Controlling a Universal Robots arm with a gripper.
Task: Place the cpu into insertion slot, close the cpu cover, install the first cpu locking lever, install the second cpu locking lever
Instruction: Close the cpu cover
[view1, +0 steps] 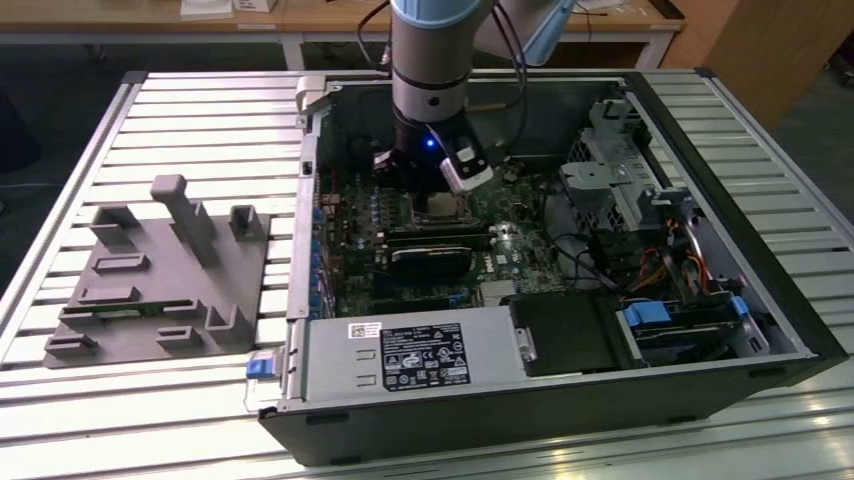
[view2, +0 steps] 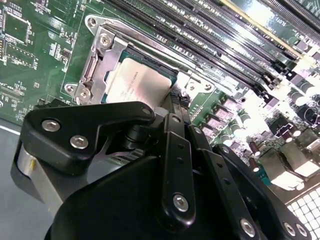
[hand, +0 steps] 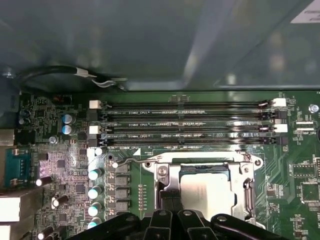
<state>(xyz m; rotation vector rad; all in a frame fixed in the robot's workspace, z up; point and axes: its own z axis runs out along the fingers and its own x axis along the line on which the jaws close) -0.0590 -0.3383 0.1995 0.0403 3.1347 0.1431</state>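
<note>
cpu (hand: 206, 192) seated in socket | fingers (view2: 176, 107) pressed together at its edge | case (view1: 561, 405) on slatted table (view1: 200, 110) | wooden desks (view1: 334, 15) behind

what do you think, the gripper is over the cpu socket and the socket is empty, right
No. The gripper is over the socket, but the socket is not empty: the cpu lies in it, as the first wrist view shows.

Grey square cpu (view2: 135, 82) lying flat, silvery cpu cover (view2: 107, 52) closed down around it
</note>
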